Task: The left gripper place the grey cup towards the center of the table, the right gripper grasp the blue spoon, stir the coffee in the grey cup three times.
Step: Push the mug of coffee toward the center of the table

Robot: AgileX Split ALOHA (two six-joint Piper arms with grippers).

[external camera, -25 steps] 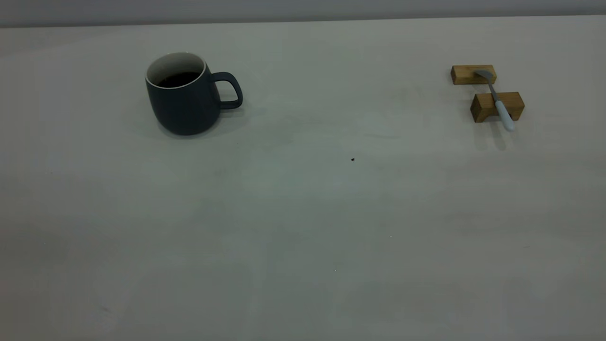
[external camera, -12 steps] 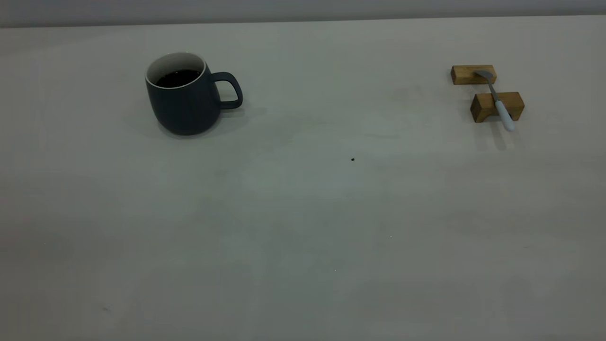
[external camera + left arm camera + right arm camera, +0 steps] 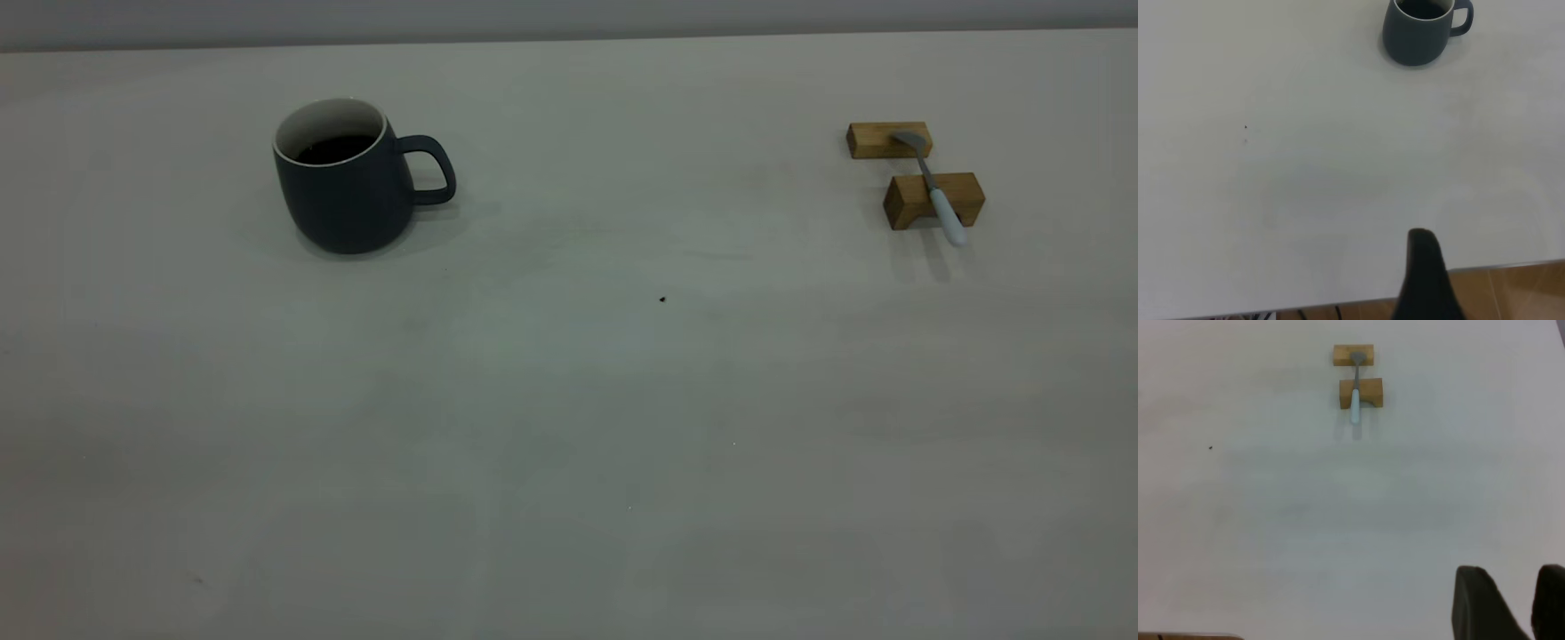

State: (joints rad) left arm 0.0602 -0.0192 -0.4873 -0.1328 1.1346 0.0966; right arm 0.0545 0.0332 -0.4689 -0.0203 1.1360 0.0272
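Note:
The grey cup (image 3: 347, 196) stands upright at the far left of the table (image 3: 569, 400), its handle pointing towards the middle, with dark coffee (image 3: 336, 148) inside. The blue spoon (image 3: 942, 203) lies at the far right across two wooden blocks, bowl on the far one. Neither arm shows in the exterior view. In the left wrist view the cup (image 3: 1415, 37) is far off, and only one dark part of my left gripper (image 3: 1425, 280) shows by the table edge. In the right wrist view my right gripper (image 3: 1511, 570) is open and empty, far from the spoon (image 3: 1355, 393).
Two wooden blocks (image 3: 876, 140) (image 3: 916, 200) carry the spoon. A tiny dark speck (image 3: 662, 300) marks the tabletop near the middle. Wide bare tabletop lies between cup and spoon. The table's near edge (image 3: 1498, 267) shows in the left wrist view.

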